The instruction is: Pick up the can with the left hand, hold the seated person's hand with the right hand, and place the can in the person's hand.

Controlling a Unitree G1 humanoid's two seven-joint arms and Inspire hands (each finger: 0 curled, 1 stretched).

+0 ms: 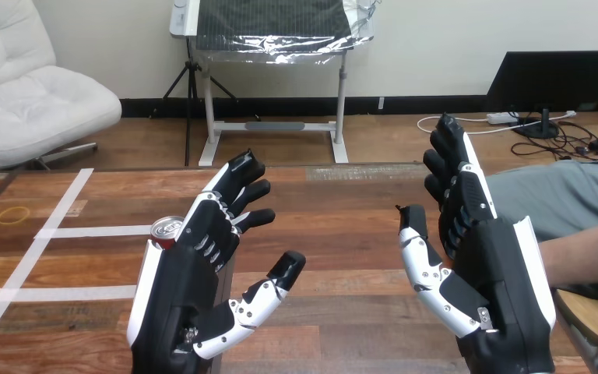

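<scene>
Bench (342,234): wooden planks, seen from the near edge looking across.

Far-left corner: a yellow ring (13,214) lies flat on the wood. Beside it, white tape (54,231) forms strips; one runs diagonally from the far edge toward the near-left corner, and two shorter strips branch off it toward the middle.

Can (167,231): red with a silver top, upright, in the left half of the bench, roughly midway between the near and far edges. Only the top and a strip of its side are visible; the rest is hidden behind the left robot hand. Contact between the two: cannot tell.

Left robot hand (202,273): raised over the near-left part of the bench, palm turned toward the middle, fingers straight and spread, pointing to the far edge, thumb out to the right. Open, gripping nothing.

Right robot hand (483,265): raised over the near-right part, palm facing left toward the other hand, fingers straight and stacked upright, thumb extended. Open, gripping nothing. The two hands are well apart, with bare wood between them.

Right edge: a person's forearm (584,261) reaches in and passes behind the back of the right robot hand. Contact: cannot tell.
</scene>
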